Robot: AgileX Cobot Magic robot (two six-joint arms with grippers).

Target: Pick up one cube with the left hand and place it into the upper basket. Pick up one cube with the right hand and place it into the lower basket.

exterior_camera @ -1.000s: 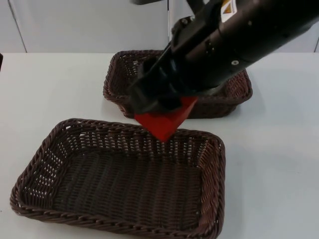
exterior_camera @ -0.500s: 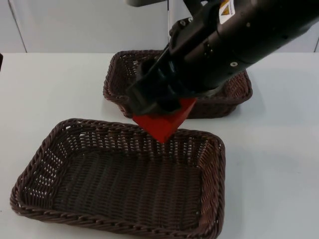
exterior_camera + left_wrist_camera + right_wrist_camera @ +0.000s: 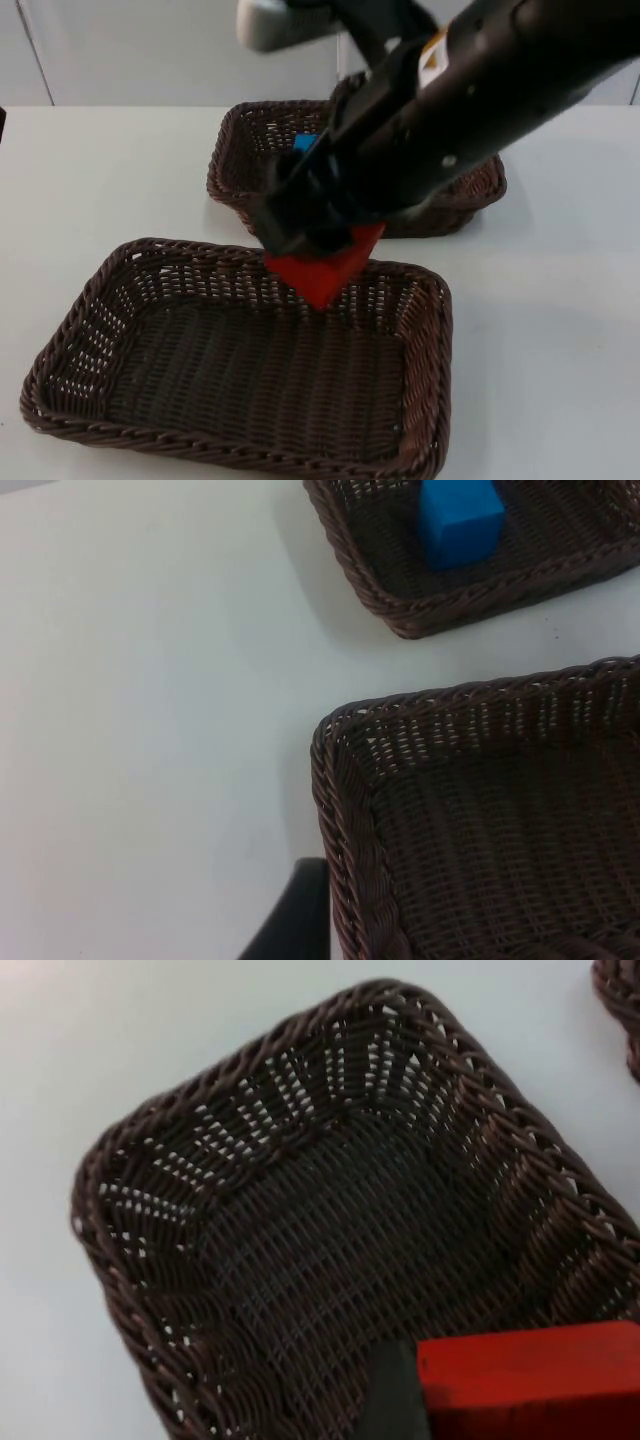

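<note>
Red cube point(image 3: 322, 270) pinched in the right claw point(image 3: 318, 240), hanging above the far rim of the lower basket point(image 3: 90, 300). Blue cube point(image 3: 304, 143) lies inside the upper basket point(image 3: 225, 160). Both baskets sit on the white surface point(image 3: 100, 170), just apart. Left claw's state: cannot tell; its fingertip point(image 3: 290, 925) is beside the lower basket's corner.

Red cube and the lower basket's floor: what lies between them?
Nothing: in the right wrist view the red cube, held by the right gripper, hangs over the lower basket with bare wicker floor beneath.
</note>
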